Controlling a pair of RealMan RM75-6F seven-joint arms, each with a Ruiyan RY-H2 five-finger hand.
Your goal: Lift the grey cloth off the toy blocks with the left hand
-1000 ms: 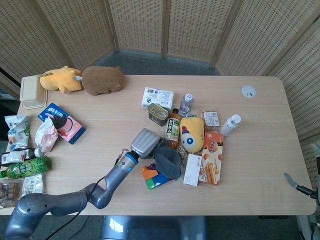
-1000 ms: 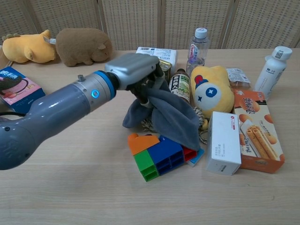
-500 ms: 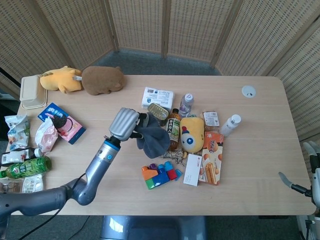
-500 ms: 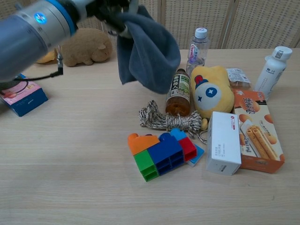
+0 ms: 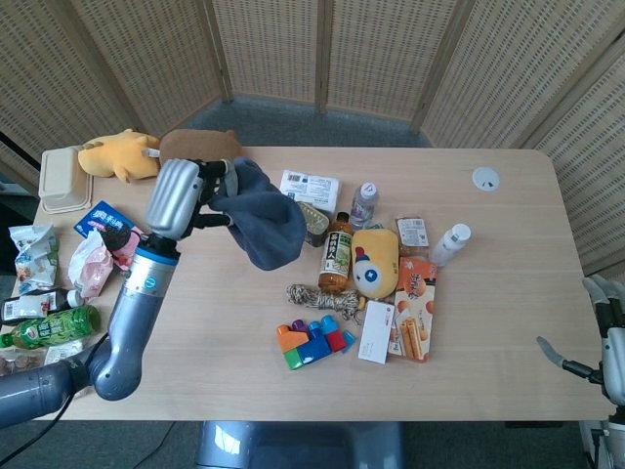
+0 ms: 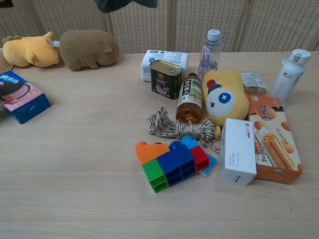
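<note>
My left hand (image 5: 191,198) holds the grey cloth (image 5: 262,223) high above the table, well up and left of the toy blocks. The cloth hangs free in a bunch; in the chest view only its lower edge (image 6: 119,4) shows at the top of the frame. The toy blocks (image 5: 312,342) (image 6: 171,165), orange, green, blue and red, lie uncovered on the table near the front. Part of my right hand (image 5: 605,337) shows at the far right edge, off the table; how its fingers lie is unclear.
A bundle of twine (image 6: 174,126) lies just behind the blocks, with a brown bottle (image 6: 190,98), a tin (image 6: 165,78) and a yellow plush (image 6: 224,97). Snack boxes (image 6: 272,139) sit right of the blocks. Two plush animals (image 5: 161,154) and snack packets (image 5: 59,283) are at the left.
My left hand has lifted the grey cloth up and to the left, off the blocks and out of most of the chest view. The blocks and twine now lie bare.
</note>
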